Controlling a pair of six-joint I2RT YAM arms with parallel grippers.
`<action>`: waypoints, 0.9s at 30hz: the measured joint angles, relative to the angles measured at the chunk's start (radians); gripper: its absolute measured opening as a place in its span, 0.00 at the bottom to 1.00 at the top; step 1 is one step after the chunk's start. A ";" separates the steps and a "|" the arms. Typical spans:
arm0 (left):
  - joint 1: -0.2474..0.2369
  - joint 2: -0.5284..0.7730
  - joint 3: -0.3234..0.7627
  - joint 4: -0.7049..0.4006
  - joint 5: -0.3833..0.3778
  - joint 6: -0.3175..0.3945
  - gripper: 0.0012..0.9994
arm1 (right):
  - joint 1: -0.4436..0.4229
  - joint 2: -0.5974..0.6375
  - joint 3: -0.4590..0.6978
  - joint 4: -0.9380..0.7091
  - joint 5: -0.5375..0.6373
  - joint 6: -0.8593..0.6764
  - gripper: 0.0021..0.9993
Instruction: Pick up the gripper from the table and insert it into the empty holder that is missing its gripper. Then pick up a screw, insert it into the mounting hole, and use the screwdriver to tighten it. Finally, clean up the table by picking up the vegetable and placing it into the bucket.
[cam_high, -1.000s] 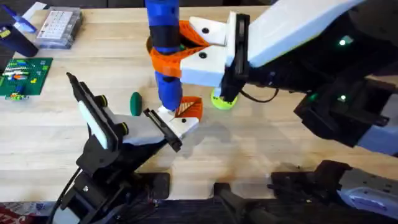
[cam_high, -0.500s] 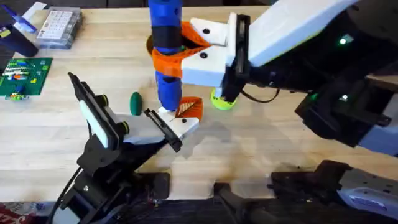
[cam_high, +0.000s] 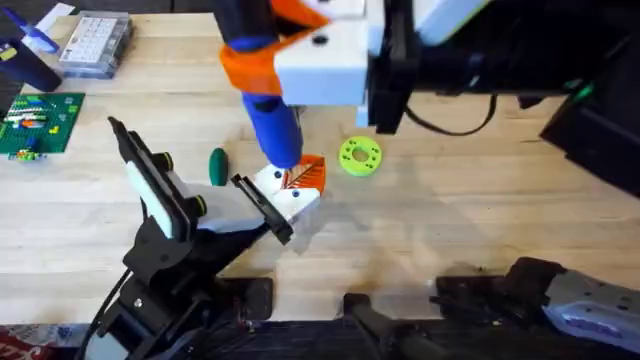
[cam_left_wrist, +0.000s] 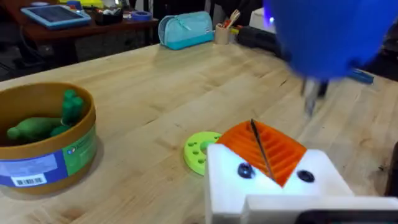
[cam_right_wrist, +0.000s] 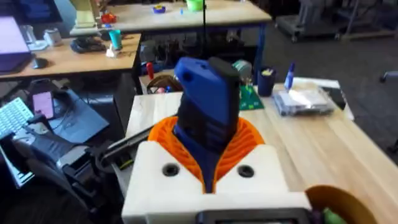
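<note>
Orange and ribbed, the gripper (cam_high: 305, 176) sits in the holder (cam_high: 285, 197), the white block at the tip of the left arm, near the middle of the table; the left arm's own fingers are together. From the left wrist two dark holes show on the holder's face — the mounting hole (cam_left_wrist: 244, 170) is one of them. Left of the holder lies the dark green vegetable (cam_high: 218, 166). Above the holder hangs the blue screwdriver (cam_high: 272, 125), tip just over the white block, clamped in the right gripper (cam_right_wrist: 208, 163) by its orange pads. Right of it lies a lime-green disc (cam_high: 359, 157). The bucket (cam_left_wrist: 46, 138) holds green pieces.
</note>
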 joint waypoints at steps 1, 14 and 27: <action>0.000 0.000 0.000 0.000 0.000 0.000 0.01 | 0.000 0.000 0.014 0.002 -0.001 -0.004 0.04; 0.000 0.000 0.000 0.000 0.000 0.000 0.01 | 0.019 0.070 0.027 0.074 -0.007 -0.016 0.04; 0.000 0.000 0.000 0.000 0.000 0.000 0.01 | 0.027 0.128 0.027 0.087 -0.007 -0.038 0.04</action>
